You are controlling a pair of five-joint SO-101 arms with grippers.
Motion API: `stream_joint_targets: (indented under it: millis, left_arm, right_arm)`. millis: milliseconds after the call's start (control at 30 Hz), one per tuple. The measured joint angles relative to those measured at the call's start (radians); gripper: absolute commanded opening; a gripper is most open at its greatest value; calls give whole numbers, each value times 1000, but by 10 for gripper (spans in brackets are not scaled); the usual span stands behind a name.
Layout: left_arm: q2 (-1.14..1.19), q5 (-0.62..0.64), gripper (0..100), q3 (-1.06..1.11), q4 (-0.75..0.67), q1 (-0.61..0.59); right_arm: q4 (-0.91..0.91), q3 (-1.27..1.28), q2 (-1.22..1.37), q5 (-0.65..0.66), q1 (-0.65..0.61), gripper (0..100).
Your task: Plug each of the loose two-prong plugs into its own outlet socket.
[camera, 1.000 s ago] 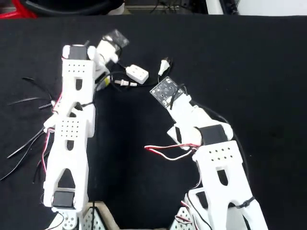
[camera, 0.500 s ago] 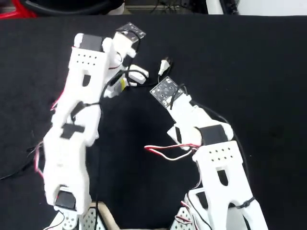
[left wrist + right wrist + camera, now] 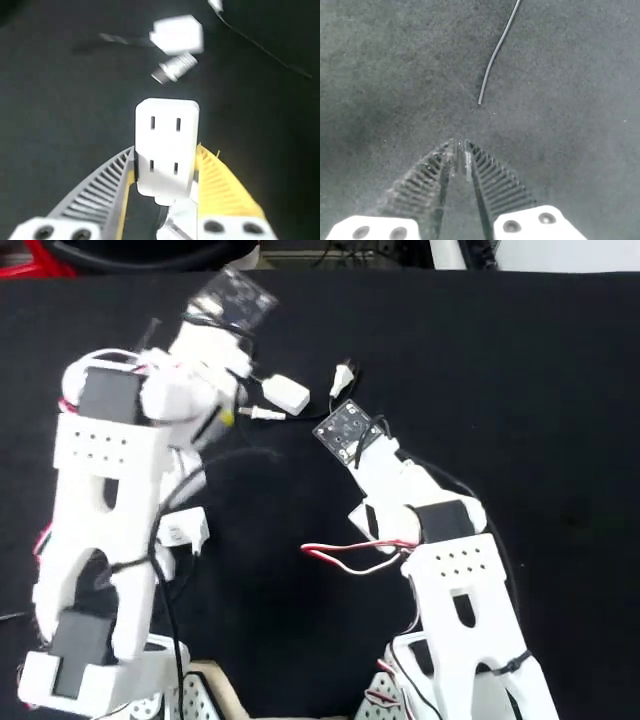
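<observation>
My left gripper (image 3: pixel 165 150) is shut on a white outlet block (image 3: pixel 166 135) with two pairs of slots facing up. Just beyond it on the black cloth lie a second white block (image 3: pixel 177 34) and a metal-tipped plug (image 3: pixel 175 68). From above, that block (image 3: pixel 286 393) and plug (image 3: pixel 256 412) lie right beside the left gripper (image 3: pixel 222 420), whose arm is raised. Another loose plug (image 3: pixel 343 373) lies a little farther right. My right gripper (image 3: pixel 459 147) is shut with nothing between its fingers, low over bare cloth.
A thin black wire (image 3: pixel 496 55) lies on the cloth ahead of the right gripper. Black cables run around the blocks. The right arm (image 3: pixel 440 530) stretches from the front edge toward the table's middle. A red-and-white lead (image 3: pixel 345 555) hangs beside it.
The left arm has risen and swung its elbow to the left, with its gripper still by the white block. The right arm, the block and the plugs have kept their places.
</observation>
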Motion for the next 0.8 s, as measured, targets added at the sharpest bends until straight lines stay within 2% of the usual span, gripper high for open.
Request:
stream_joint_targets:
  millis: [167,267,333,467,667,800]
  left_arm:
    - [109,3,29,94,-351,-94]
    - [166,91,29,143,-571,-121]
    - [172,144,29,155,-638,-121]
    - [143,183,29,160,-674,-121]
    - [-66,187,32,160,-672,-121]
    - [-239,187,30,158,-565,-100]
  right_arm:
    - [0,0,0,0,0,13]
    - [0,0,0,0,0,13]
    - [0,12,0,0,0,13]
    - [0,15,3,0,0,13]
    - [0,15,5,0,0,13]
    - [0,15,5,0,0,13]
